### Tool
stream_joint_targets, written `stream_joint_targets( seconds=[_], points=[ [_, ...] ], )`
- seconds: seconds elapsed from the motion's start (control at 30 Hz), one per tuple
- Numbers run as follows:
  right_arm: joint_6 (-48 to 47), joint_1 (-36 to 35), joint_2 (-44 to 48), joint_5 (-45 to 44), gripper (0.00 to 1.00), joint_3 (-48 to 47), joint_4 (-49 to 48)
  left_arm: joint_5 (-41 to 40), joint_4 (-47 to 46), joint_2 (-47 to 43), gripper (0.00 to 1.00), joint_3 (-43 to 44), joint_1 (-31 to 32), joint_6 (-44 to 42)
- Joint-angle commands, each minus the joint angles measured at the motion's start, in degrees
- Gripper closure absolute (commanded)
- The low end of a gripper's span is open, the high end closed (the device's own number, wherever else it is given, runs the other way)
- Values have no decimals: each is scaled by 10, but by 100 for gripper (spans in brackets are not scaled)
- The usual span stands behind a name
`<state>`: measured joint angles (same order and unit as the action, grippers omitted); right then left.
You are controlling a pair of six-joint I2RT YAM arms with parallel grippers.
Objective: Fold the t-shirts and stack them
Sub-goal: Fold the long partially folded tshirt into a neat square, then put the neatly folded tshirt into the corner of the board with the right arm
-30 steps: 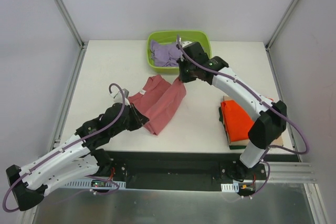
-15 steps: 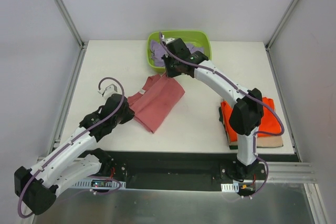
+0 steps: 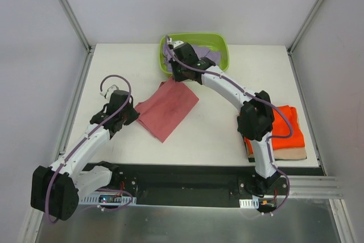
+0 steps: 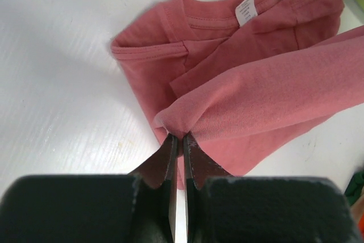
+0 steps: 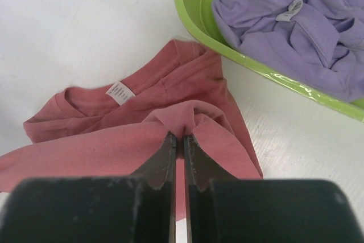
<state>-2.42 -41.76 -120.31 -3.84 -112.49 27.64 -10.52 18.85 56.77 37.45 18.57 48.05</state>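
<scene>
Sitting just beside salmon-red shirt: green tub holding lavender shirt.

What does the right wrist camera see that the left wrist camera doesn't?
Only the right wrist view shows the green tub with the lavender shirt inside, plus the right gripper pinching cloth. Only the left wrist view shows the left gripper, shut on a fold too. Both show the salmon-red shirt, its white neck label and the white table.
</scene>
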Motion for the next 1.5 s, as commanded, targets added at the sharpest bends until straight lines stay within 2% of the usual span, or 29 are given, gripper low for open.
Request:
stream_joint_targets(
  seconds=[0.0,0.2,0.33,0.37,0.43,0.5,0.6,0.63,0.7,0.77,0.9,1.07,1.17,1.33,1.47],
  points=[
    [-7,2,-18,-15,97,-30,-64,24,-22,27,100,6,-25,-15],
    [-8,2,-49,-11,95,-42,-86,14,-26,66,100,11,-48,-11],
    [-26,3,-68,-10,86,-54,-96,34,-19,102,94,32,-61,-16],
    [-28,2,-73,-6,79,-59,-93,31,-10,103,85,34,-62,-11],
    [-36,2,-73,5,57,-63,-88,20,-4,95,42,38,-62,-11],
    [-42,2,-66,8,42,-63,-83,17,4,78,25,44,-61,-21],
    [-51,2,-45,7,35,-57,-64,31,6,44,7,46,-62,-30],
    [-51,2,-33,12,25,-47,-60,46,6,37,2,46,-62,-31],
    [-52,1,-4,32,4,-10,-62,87,-5,31,1,47,-62,-38],
    [-46,0,24,77,4,39,-71,135,-26,42,1,44,-62,-46],
    [-20,1,60,107,4,135,-91,197,-78,90,1,41,-61,-46],
    [7,5,42,117,4,172,-96,155,-117,174,1,62,-62,-51],
    [37,7,29,88,4,196,-94,127,-113,236,1,82,-64,-51],
    [63,8,23,97,4,264,-98,142,-102,332,1,117,-69,-53],
    [94,3,61,100,4,353,-121,157,-97,346,1,112,-69,-52]
  ],
)
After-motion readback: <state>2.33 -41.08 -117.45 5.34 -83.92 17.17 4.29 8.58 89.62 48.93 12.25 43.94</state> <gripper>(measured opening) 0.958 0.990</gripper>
